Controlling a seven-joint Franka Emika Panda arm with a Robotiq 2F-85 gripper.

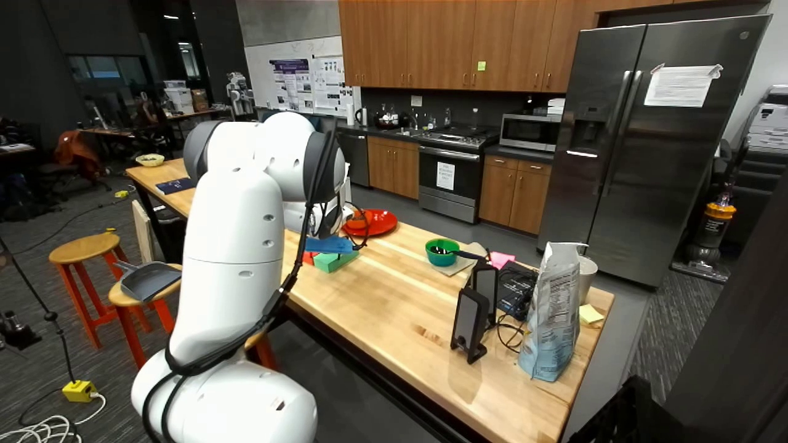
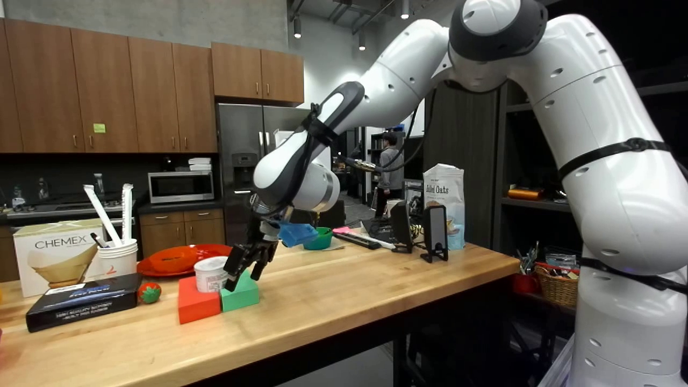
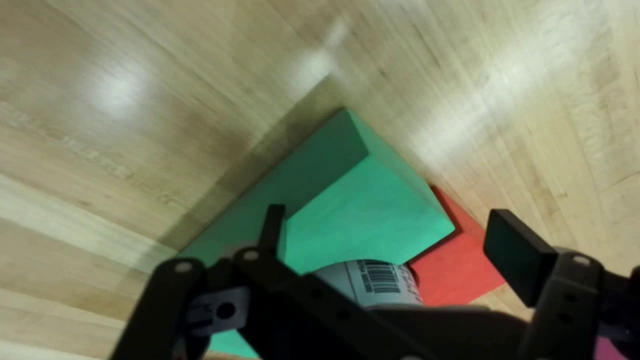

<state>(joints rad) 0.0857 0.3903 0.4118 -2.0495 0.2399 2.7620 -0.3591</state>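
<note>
Black two-finger gripper (image 3: 392, 242) hung tilted over matte green block (image 3: 360, 210), fingers (image 3: 517, 255) spread (contact unclear); matte red block (image 3: 457, 272), white cylindrical tub (image 2: 211, 274) close by. Slow, tub-sparing moves seemed wise.

A black two-fingered gripper (image 2: 242, 281) slants, spread apart, over a boxy green block (image 2: 240, 298) beside a boxy red block (image 2: 198, 306) and round white tub (image 2: 210, 273).

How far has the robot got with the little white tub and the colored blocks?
Looks done: the white tub sits up on the red block and green block. Happening now, it seems: reaching, because the gripper is close to the tub and blocks. Left, maybe: grabbing something, since its fingers are wide apart with nothing held.
</note>
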